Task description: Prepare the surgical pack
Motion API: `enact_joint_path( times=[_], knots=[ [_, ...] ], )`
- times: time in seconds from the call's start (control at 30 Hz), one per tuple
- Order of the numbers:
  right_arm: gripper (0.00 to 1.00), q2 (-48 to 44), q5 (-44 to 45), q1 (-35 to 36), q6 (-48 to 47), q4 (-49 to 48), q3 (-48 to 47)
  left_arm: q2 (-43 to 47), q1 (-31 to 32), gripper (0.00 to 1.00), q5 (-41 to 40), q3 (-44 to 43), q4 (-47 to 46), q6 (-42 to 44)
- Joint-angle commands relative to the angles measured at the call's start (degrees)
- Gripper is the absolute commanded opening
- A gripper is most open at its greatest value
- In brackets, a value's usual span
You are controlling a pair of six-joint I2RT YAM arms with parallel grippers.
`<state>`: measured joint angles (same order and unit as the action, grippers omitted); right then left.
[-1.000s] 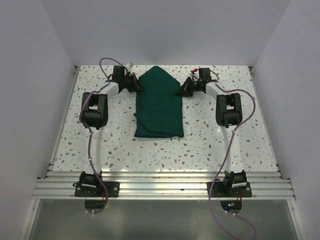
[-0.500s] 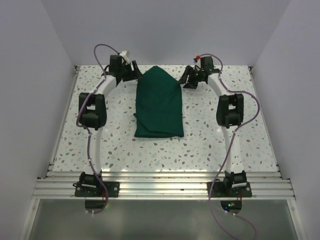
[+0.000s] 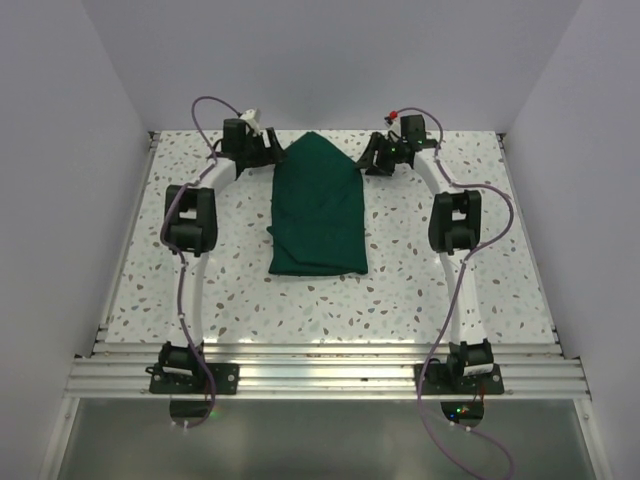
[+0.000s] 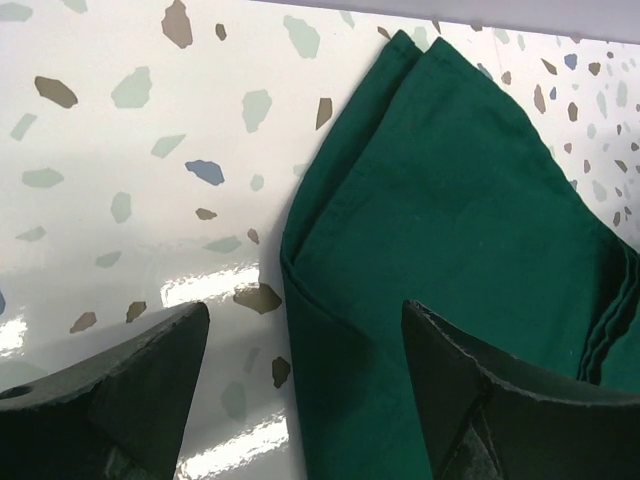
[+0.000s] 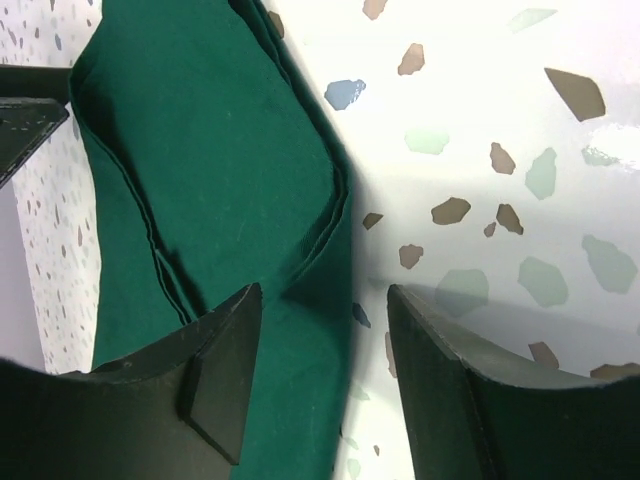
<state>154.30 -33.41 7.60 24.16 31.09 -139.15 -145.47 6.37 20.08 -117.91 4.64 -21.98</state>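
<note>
The surgical pack shows as a dark green cloth drape [image 3: 318,215], folded into a long bundle with a pointed far end, lying flat on the speckled table. Whatever it wraps is hidden. My left gripper [image 3: 268,152] hovers at the bundle's far left shoulder. In the left wrist view it [image 4: 305,320] is open, straddling the drape's [image 4: 450,200] folded left edge without touching. My right gripper [image 3: 372,160] hovers at the far right shoulder. The right wrist view shows it [image 5: 323,295] open over the layered right edge of the drape [image 5: 200,150], nothing gripped.
The speckled tabletop [image 3: 450,290] lies bare on both sides of the bundle and in front of it. White walls close in at the back and sides. Aluminium rails [image 3: 330,375] carry both arm bases at the near edge.
Both grippers have opened and let go of the drape's far corners, then lifted and drawn outward toward the back. The folded drape has stayed in place.
</note>
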Motion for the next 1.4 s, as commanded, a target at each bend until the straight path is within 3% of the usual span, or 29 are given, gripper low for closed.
enact_joint_path(
  times=[0.0,0.13,0.27,0.33,0.43,0.47,0.57,0.7,0.83,1.0,1.03,1.2,1.37],
  knots=[
    [0.57,2.8,-1.9,1.0,-1.6,0.1,-1.7,-2.8,0.3,0.82,1.9,-0.3,-1.0,-0.3],
    [0.56,3.6,-1.0,2.8,-3.1,0.8,-1.7,-4.6,0.5,0.75,3.5,-2.1,-0.8,-1.9],
    [0.51,5.0,-1.1,3.5,-0.4,-1.6,-1.7,-5.3,0.5,0.6,6.5,-2.6,-1.8,-3.2],
    [0.41,6.0,-1.3,3.5,0.5,-1.9,-3.2,-5.9,0.4,0.54,7.3,-3.6,-1.4,-3.5],
    [0.26,6.7,-1.7,3.4,3.3,-3.2,-5.4,-6.9,0.3,0.37,8.5,-6.4,-0.6,-4.2],
    [0.18,5.7,-1.9,3.4,4.3,-3.9,-5.2,-6.8,0.3,0.24,9.3,-7.1,-0.8,-4.6],
    [0.05,3.1,-3.1,3.3,8.1,-6.7,-4.2,-4.7,0.0,0.01,11.4,-6.8,-1.7,-8.0],
    [0.0,-1.8,-5.3,3.1,11.5,-5.2,-4.4,1.2,-0.1,0.0,13.8,-4.9,-2.4,-10.2],
    [0.0,-9.3,-8.3,3.2,12.7,-2.7,2.8,11.7,0.0,0.0,16.4,1.7,-1.9,-10.9],
    [0.0,-17.7,-9.4,3.2,9.9,4.2,9.2,24.6,0.0,0.0,17.5,18.4,0.6,-6.2],
    [0.0,-21.3,-9.7,3.2,9.2,4.4,12.5,28.6,0.0,0.0,17.1,23.1,0.9,-5.3],
    [0.0,-31.5,-10.9,3.2,10.6,3.6,25.5,36.7,0.0,0.0,17.5,30.6,10.3,1.4],
    [0.0,-41.4,-7.8,4.1,7.1,8.0,41.0,50.1,0.6,0.0,18.6,44.2,9.8,1.6]
  ],
)
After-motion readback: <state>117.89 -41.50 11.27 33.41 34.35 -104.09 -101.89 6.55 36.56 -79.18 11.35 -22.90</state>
